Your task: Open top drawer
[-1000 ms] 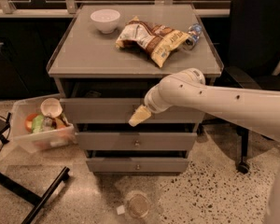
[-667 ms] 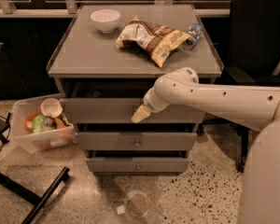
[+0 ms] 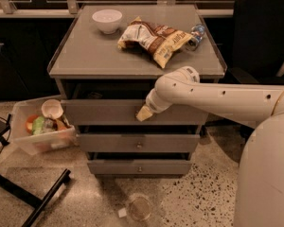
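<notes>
The top drawer [image 3: 94, 112] is the widest grey front, just under the cabinet top [image 3: 85, 56]. It stands slightly forward, with a dark gap above it. My gripper [image 3: 143, 113] is at the centre of that front, on the end of my white arm [image 3: 217, 98] reaching in from the right. The gripper covers the drawer's knob. The middle drawer [image 3: 109, 143] and the bottom drawer [image 3: 113, 167] below are shut, and their small knobs show.
A white bowl [image 3: 107, 20], a chip bag [image 3: 154, 39] and a bottle [image 3: 195, 34] lie on the cabinet top. A clear bin [image 3: 40, 131] of items sits on the floor at left. A plastic cup [image 3: 139, 207] lies in front. A black chair [image 3: 265, 27] stands at right.
My gripper has shifted slightly down and right along the top drawer's front. More of my white body fills the lower right of the view.
</notes>
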